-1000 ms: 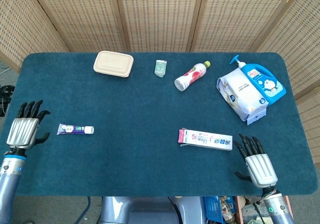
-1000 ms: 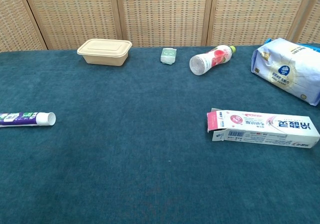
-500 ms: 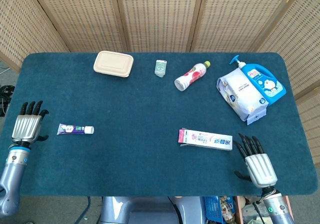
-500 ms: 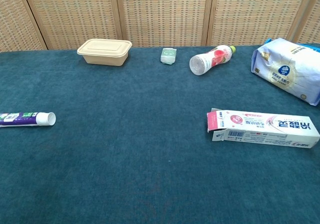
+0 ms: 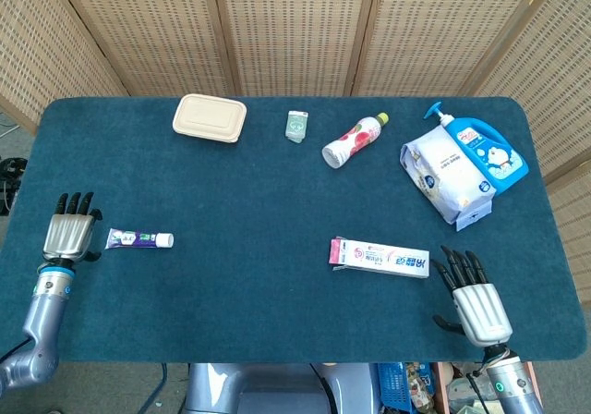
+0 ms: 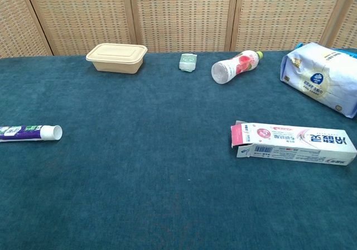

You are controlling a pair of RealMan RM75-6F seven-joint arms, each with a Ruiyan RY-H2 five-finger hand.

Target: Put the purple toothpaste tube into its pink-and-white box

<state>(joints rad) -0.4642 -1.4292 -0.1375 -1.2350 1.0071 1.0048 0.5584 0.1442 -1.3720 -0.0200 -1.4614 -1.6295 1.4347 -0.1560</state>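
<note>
While the left hand [image 5: 68, 236] moves down at the left of the blue worktop [image 5: 259, 192] with its fingers apart and nothing in them, the purple toothpaste tube [image 5: 138, 239] lies flat just beside it, white cap pointing right. Further back on the worktop sit a beige lidded container [image 5: 210, 118], a small pale green packet [image 5: 296, 125] and a bottle [image 5: 353, 140] on its side. In the near right part lies the pink-and-white box [image 5: 379, 257], well apart from the tube, its end flap open on the left as the chest view shows. At the back right, a white bag [image 5: 445, 174] leans over a blue pump bottle [image 5: 491, 155]. The right hand [image 5: 474, 298] hovers just beside the box's right end, fingers spread and holding nothing.
</note>
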